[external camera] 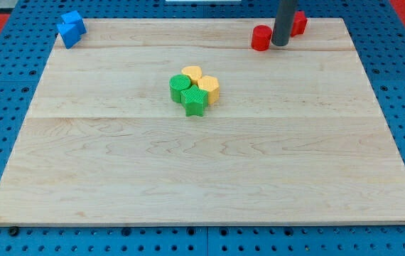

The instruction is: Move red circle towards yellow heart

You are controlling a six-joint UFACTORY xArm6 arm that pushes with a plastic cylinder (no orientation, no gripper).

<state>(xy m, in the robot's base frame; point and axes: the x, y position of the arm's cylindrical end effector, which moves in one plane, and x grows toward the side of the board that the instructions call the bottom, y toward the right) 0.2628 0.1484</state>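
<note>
Eight blocks on the wooden board (202, 171). Red circle (261, 38), a short cylinder, stands upright near the far edge, right of centre; its axis is vertical and it's round from above, so no facing direction to report. My tip (280, 45) sits just beside it on the view's right, touching or nearly so, can't tell which. No jaws on this rig, just the dark rod, so nothing to open or close. Another red block (299, 23), shape unclear, is partly hidden behind the rod near the far edge. Yellow heart (192, 73) is in a tight cluster near board centre w/ a yellow hexagon-ish block (210, 87), green cylinder (180, 88) & green star (195, 103), well apart from red circle. Blue block pair (70, 28) at far-left corner.
</note>
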